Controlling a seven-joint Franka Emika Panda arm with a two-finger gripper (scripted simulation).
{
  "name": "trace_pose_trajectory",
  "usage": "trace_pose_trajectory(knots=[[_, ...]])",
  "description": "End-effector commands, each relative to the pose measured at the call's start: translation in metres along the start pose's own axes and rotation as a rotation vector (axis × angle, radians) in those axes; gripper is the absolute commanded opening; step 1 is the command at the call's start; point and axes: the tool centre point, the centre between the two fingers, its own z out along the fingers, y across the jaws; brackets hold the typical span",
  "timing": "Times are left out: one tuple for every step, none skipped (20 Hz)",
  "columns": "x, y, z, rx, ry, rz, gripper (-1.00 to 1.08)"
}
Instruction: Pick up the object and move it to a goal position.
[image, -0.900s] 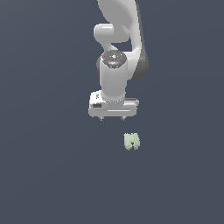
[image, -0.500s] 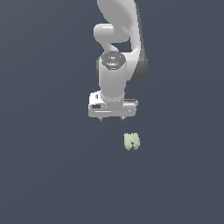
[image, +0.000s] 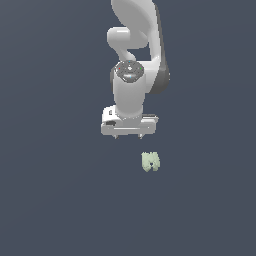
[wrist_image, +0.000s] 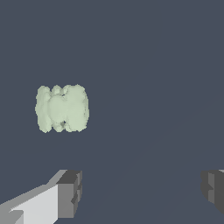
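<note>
Gripper (image: 128, 136) spread wide, empty. Pale green two-lobed object (image: 150, 161) lies beyond it, toward the exterior view's right, apart.

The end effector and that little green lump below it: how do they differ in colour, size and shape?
Colour: the end effector is glossy white with dark finger pads, while the green lump is pale and matte with a dark spot.
Size: the end effector is far wider than the lump.
Shape: the end effector is boxy and straight-edged; the lump is bumpy and two-lobed.
They are apart; the end effector is open and holds nothing.
</note>
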Motion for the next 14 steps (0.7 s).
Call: trace_pose_trajectory(knots=[[0.003, -0.005, 0.004, 0.0, 0.0, -0.003, 1.0], [0.005, -0.009, 0.006, -0.001, 0.001, -0.004, 1.0], [0.008, -0.012, 0.008, -0.001, 0.002, -0.006, 1.0], [0.01, -0.016, 0.011, -0.001, 0.003, -0.008, 1.0], [0.013, -0.021, 0.014, -0.001, 0.004, -0.009, 1.0], [0.016, -0.026, 0.018, -0.001, 0.005, -0.011, 1.0], [0.02, -0.031, 0.022, -0.001, 0.006, -0.014, 1.0], [0.023, -0.037, 0.026, -0.001, 0.007, -0.016, 1.0], [0.026, -0.044, 0.031, 0.0, 0.008, -0.018, 1.0], [0.03, -0.051, 0.036, 0.001, 0.01, -0.021, 1.0], [0.033, -0.058, 0.041, 0.001, 0.011, -0.023, 1.0], [0.036, -0.065, 0.045, 0.002, 0.013, -0.025, 1.0], [0.039, -0.071, 0.05, 0.003, 0.014, -0.027, 1.0], [0.041, -0.076, 0.054, 0.004, 0.015, -0.029, 1.0]])
